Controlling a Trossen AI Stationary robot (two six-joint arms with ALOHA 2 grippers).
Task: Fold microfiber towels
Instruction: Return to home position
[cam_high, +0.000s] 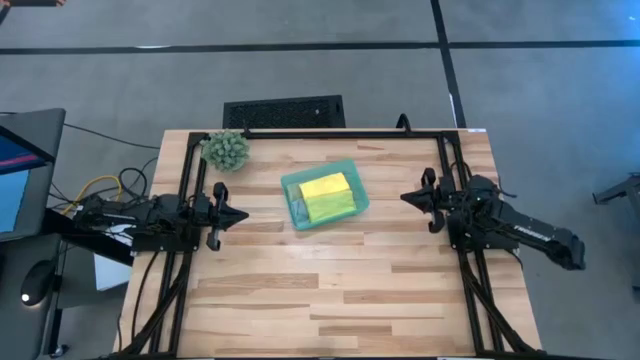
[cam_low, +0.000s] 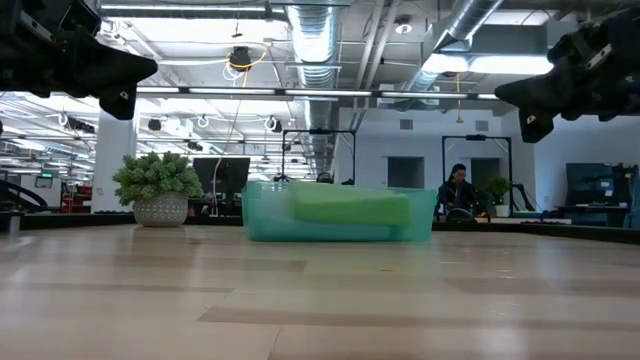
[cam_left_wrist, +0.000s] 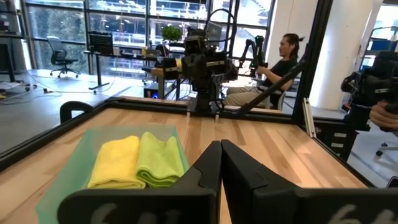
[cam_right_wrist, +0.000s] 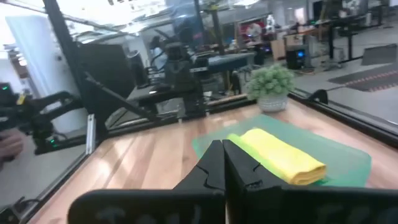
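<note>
Pale marks on the housing of the left gripper (cam_high: 243, 214) show in its own wrist view but are too blurred to read. The screen of the monitor (cam_high: 15, 185) off the table's left side is too small to make out.

The left gripper hovers over the left side of the table (cam_high: 330, 290), its two fingers pressed together with nothing between them. The right gripper (cam_high: 404, 197) hangs over the right side, fingers likewise together and empty. Both point inward at the teal tray (cam_high: 291, 187), each well apart from it, and the low view shows them high above the wood.

The tray sits slightly askew near the middle of the table, a little nearer the far edge. In it lie the folded yellow towel (cam_high: 325, 186) and the folded lime green towel (cam_high: 333, 207), side by side and touching — yellow toward the far edge, green toward the near one. A blue-grey strip shows at the tray's left end; I cannot tell whether it is cloth.

A black frame (cam_high: 340, 133) runs along the far, left and right edges, and the plant ball (cam_high: 226, 150) sits in the far-left corner just inside it. The near half of the table is bare boards, and open wood lies between the tray and each gripper. Beyond the table a person (cam_left_wrist: 283, 59) sits at a desk.
</note>
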